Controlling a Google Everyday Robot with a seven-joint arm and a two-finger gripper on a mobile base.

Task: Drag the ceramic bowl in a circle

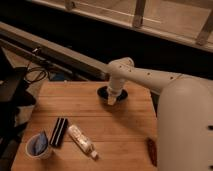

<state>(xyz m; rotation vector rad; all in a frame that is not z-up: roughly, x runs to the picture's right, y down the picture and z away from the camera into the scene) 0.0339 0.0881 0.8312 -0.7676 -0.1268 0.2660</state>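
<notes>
ceramic bowl held above wooden table (105,127) near far edge, gripper (111,100) at its near rim.

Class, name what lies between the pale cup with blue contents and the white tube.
A black rectangular block, in the camera view; the gripper sits at the dark ceramic bowl.

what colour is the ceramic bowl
The ceramic bowl is glossy dark black or navy, seen in the camera view, with the gripper at its near rim.
</notes>
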